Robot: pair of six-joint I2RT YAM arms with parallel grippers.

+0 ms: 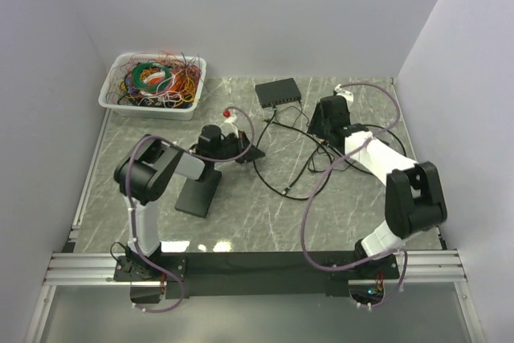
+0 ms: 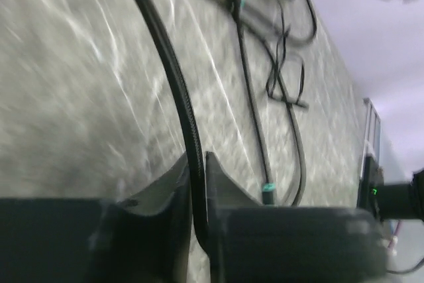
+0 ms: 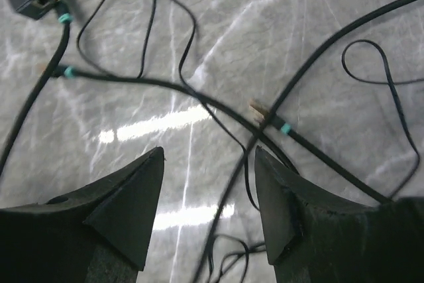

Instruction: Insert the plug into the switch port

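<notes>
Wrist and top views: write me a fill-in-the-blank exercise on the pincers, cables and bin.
The left pincer is shut on a black ____.
The right pincer is ____, a loose plug lying ahead of it.
The bin of wires sits in the table's far ____ corner.
Missing words: cable; open; left.

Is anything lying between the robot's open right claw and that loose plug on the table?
Yes, a black cable is in the way. The loose plug lies on the table just ahead of the open right gripper. Other black cables cross right beside it, so a grab may catch those too.
</notes>
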